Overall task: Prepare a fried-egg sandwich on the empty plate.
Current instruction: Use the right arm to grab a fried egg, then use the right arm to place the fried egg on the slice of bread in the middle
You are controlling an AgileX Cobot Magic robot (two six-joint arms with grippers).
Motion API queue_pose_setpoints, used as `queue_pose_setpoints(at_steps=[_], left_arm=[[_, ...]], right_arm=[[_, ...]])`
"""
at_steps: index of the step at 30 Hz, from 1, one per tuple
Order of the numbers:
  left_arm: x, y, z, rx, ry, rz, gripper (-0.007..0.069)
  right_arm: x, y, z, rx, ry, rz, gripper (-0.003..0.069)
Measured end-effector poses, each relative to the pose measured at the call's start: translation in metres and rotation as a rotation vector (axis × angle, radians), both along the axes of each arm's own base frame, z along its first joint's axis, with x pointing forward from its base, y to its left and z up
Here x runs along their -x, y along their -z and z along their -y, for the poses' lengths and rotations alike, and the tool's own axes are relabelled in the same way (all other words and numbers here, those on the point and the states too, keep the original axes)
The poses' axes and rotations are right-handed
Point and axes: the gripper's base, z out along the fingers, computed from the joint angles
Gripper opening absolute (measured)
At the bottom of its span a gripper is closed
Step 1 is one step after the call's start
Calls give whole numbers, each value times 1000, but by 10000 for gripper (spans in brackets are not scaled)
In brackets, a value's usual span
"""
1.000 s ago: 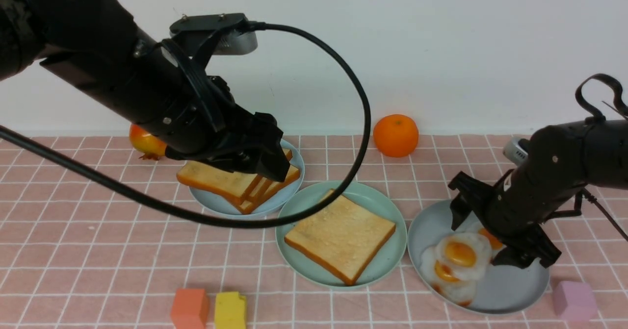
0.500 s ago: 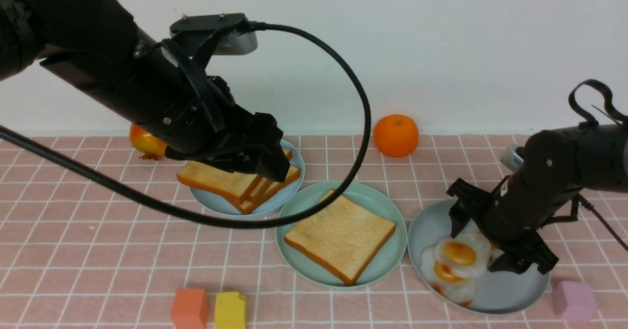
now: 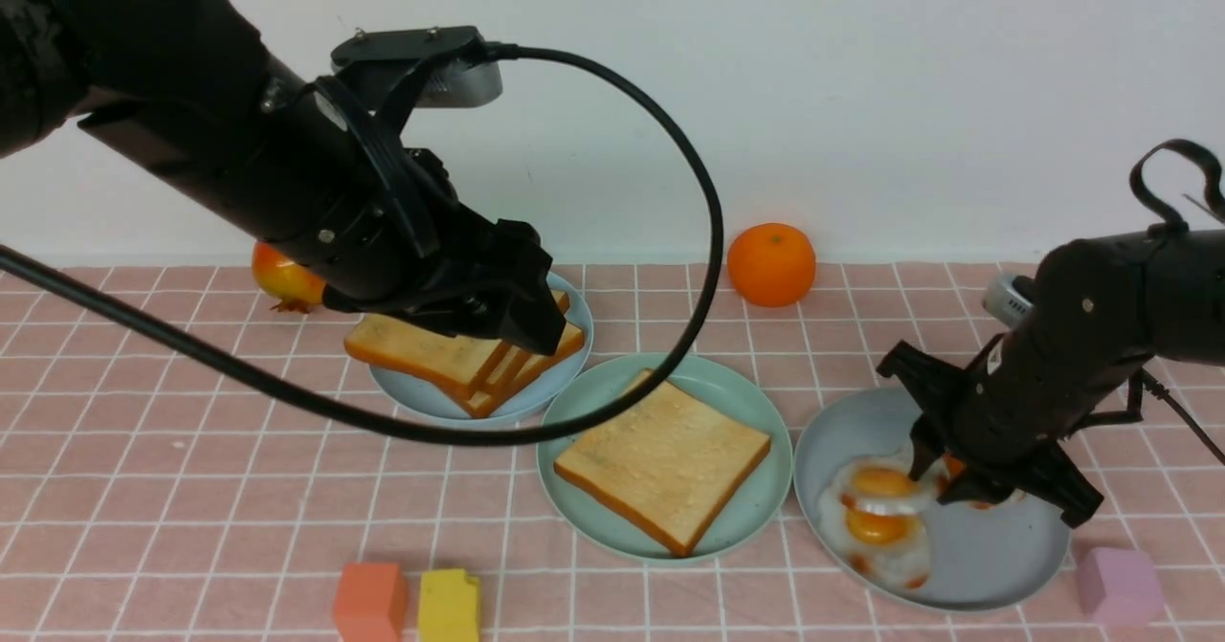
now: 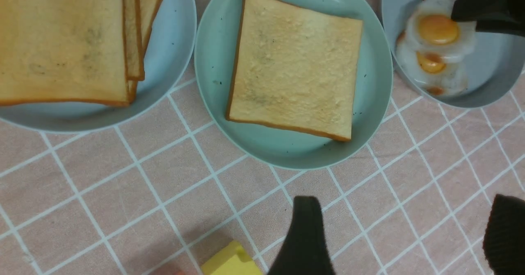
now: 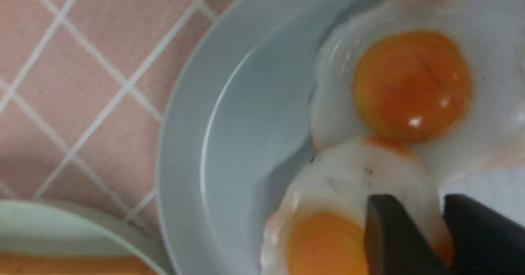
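The mint-green plate (image 3: pixel 756 412) sits mid-table and holds one toast slice (image 3: pixel 662 462); both also show in the left wrist view, plate (image 4: pixel 213 62) and slice (image 4: pixel 293 68). Three fried eggs overlap on the grey-blue oval plate (image 3: pixel 1005 556) at the right. My right gripper (image 3: pixel 933 477) is shut on the white edge of the top fried egg (image 3: pixel 880 489), which also shows in the right wrist view (image 5: pixel 352 176) between the jaws. My left gripper (image 3: pixel 517 312) hovers open and empty over the bare cloth in front of the plates; the left wrist view shows it (image 4: pixel 404 234) wide open.
The toast stack lies on a pale blue plate (image 3: pixel 421 398). An orange (image 3: pixel 771 264) and a red-yellow fruit (image 3: pixel 284 278) sit near the back wall. Orange (image 3: pixel 370 602), yellow (image 3: pixel 449 607) and pink (image 3: pixel 1118 585) blocks stand near the front edge. The left arm's cable (image 3: pixel 703 240) loops over the mint-green plate.
My right gripper has closed on the top egg's edge, and that egg has shifted and tilted up slightly. The left arm has not moved.
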Motion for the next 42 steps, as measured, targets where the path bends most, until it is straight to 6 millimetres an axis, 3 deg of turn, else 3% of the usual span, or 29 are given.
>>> queue_pose_setpoints(at_steps=[14, 22, 27, 34, 42], left_arm=[[0, 0, 0, 0, 0, -1, 580], [0, 0, -1, -8, -2, 2, 580], [0, 0, -1, -12, -4, 3, 580], [-4, 0, -4, -32, -19, 42, 580], [-10, 0, -16, -26, -76, 39, 580]], right_arm=[[2, -15, 1, 22, -66, 49, 120], [6, -45, 2, 65, -211, 185, 120], [4, -56, -8, -13, -298, 289, 120], [-2, -56, -32, -191, -439, 405, 118], [-17, -32, -62, -300, -528, 554, 118]])
